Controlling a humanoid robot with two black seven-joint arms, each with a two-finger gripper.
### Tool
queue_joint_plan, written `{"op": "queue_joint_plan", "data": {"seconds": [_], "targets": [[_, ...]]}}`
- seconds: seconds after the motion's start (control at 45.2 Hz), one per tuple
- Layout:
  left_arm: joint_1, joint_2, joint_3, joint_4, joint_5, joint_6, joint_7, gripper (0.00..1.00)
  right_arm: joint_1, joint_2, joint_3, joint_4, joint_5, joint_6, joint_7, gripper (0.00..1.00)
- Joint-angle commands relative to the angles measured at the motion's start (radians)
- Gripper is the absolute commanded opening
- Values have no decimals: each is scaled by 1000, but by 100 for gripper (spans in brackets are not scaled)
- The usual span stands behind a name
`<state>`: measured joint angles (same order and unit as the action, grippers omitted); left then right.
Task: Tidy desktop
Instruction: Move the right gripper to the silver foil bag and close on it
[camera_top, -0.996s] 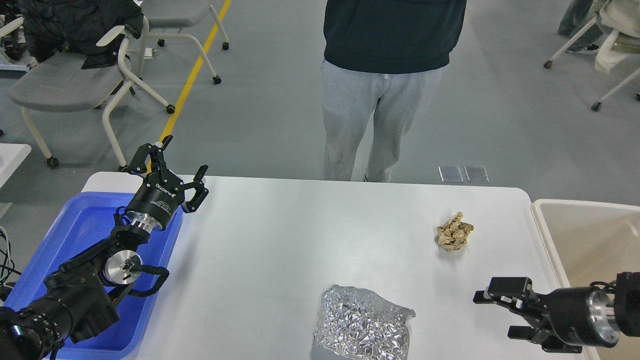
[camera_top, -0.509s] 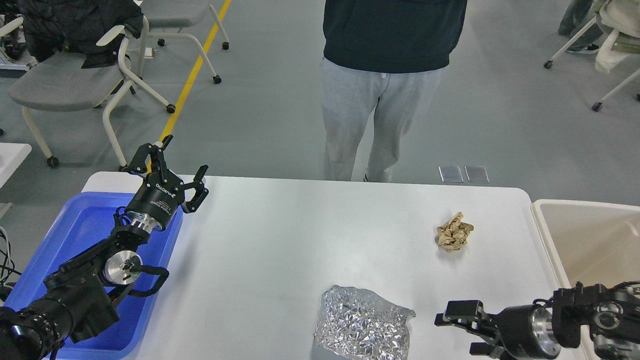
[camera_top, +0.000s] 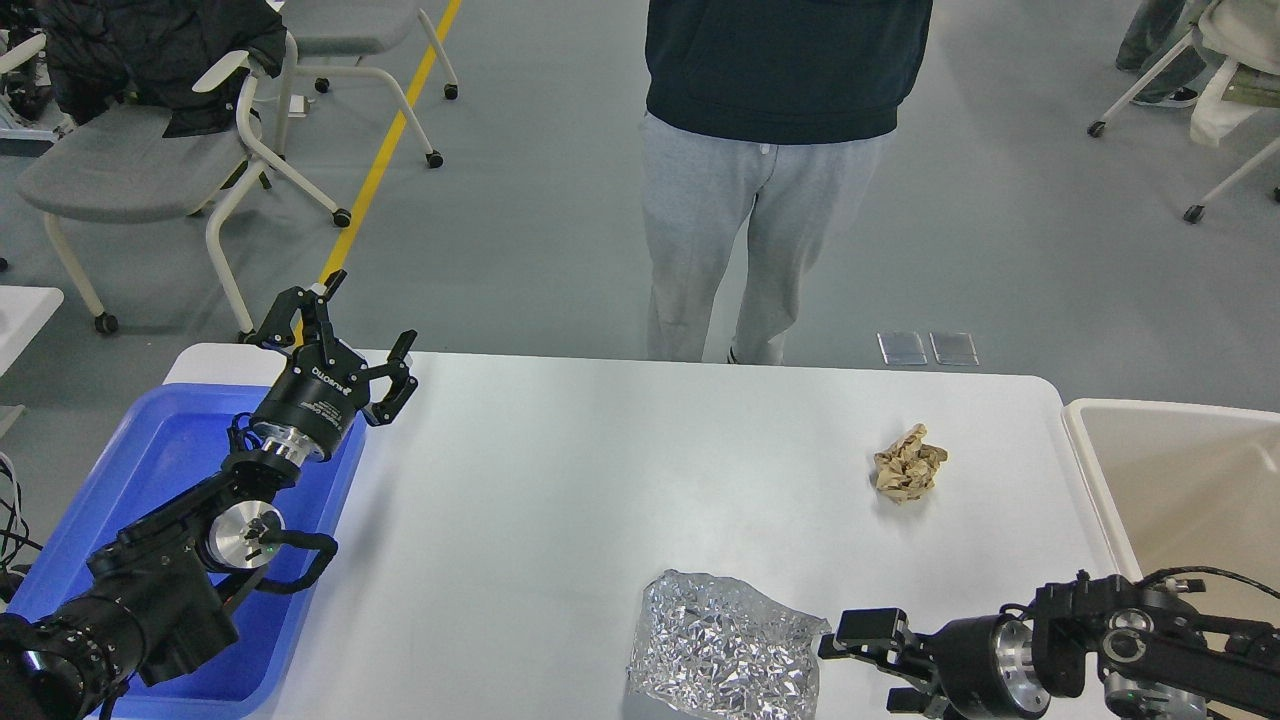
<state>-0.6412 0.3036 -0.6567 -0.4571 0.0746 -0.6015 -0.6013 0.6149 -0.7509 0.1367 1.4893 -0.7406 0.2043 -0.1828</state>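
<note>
The white desktop (camera_top: 600, 480) fills the middle of the head view. A crumpled silver foil bag (camera_top: 722, 657) lies near its front edge. A crumpled brown paper ball (camera_top: 908, 462) lies at the right, farther back. My right gripper (camera_top: 855, 665) is low at the front right, open, its fingers right beside the foil bag's right edge. My left gripper (camera_top: 365, 335) is open and empty, raised above the desktop's back left corner.
A blue plastic tray (camera_top: 160, 470) sits at the left under my left arm. A beige bin (camera_top: 1180, 480) stands off the desktop's right edge. A person (camera_top: 780, 170) stands behind the far edge. Chairs stand at the back left.
My right arm has moved left and down along the front edge, from the right side to beside the foil bag. The left arm has not moved.
</note>
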Motion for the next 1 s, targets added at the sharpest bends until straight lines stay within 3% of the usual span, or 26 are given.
{"op": "queue_joint_plan", "data": {"seconds": [0.0, 0.664, 0.974], "targets": [[0, 0, 0, 0, 1, 0, 0, 100, -17, 56, -2, -50, -29, -6, 3, 100], [0, 0, -1, 0, 1, 0, 0, 100, -27, 186, -5, -155, -37, -13, 29, 99], [0, 0, -1, 0, 1, 0, 0, 100, -29, 202, -9, -176, -79, -14, 66, 90]]}}
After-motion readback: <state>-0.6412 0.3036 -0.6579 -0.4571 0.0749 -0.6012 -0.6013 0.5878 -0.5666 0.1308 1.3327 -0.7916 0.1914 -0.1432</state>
